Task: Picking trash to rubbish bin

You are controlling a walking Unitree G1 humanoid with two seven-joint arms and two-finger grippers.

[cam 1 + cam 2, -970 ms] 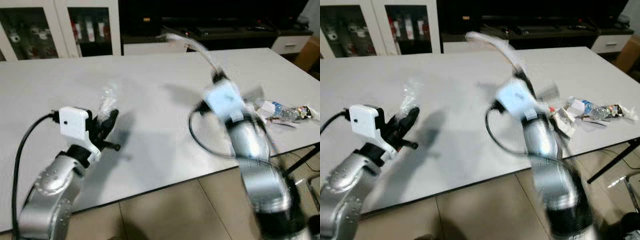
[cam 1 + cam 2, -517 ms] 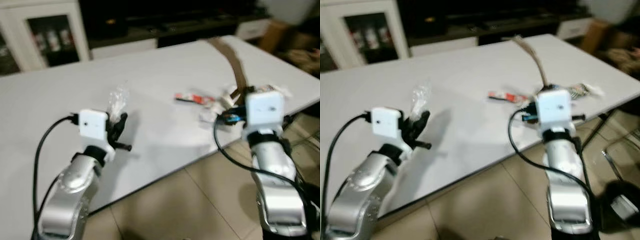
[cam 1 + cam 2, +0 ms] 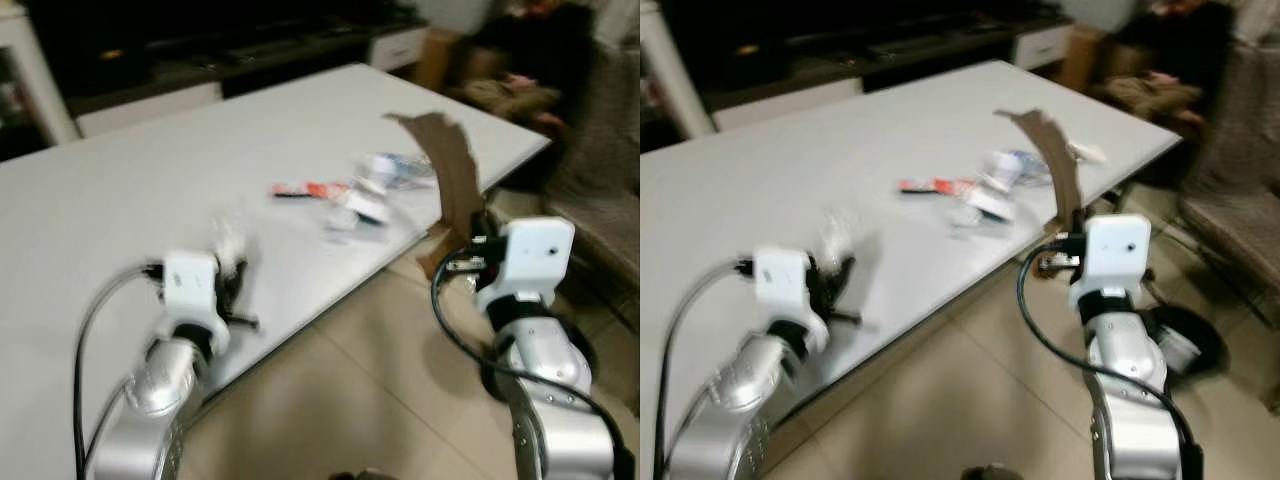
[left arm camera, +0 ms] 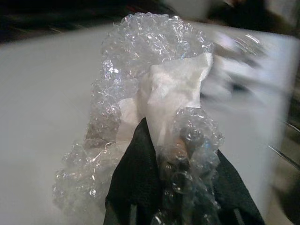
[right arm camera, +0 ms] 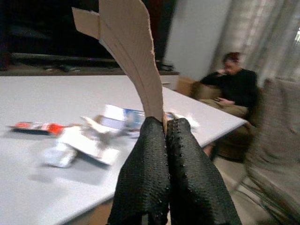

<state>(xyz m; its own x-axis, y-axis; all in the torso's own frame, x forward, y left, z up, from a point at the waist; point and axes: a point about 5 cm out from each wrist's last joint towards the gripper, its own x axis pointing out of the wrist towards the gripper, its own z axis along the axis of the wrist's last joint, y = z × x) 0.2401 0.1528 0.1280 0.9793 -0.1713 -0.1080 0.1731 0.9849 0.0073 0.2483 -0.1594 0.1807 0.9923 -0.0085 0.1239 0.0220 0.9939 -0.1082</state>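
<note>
White table (image 3: 120,180) takes up most of the scene, dark cabinets behind it and tan tile floor below. Leftover trash (image 3: 345,200), a red wrapper and some crumpled white bits, sits near the table's far right edge. Left gripper (image 4: 176,154) has its fingers pinched on a wad of bubble wrap (image 4: 140,84) with white paper inside, held over the table. Right gripper (image 5: 165,129) is pressed tight on a curved cardboard strip (image 5: 133,51), out past the table edge over the floor. Right wrist view also catches a person (image 5: 236,84) sitting on a sofa in the back. Compared with a second ago the camera has swung right, so the trash now sits mid-frame.
</note>
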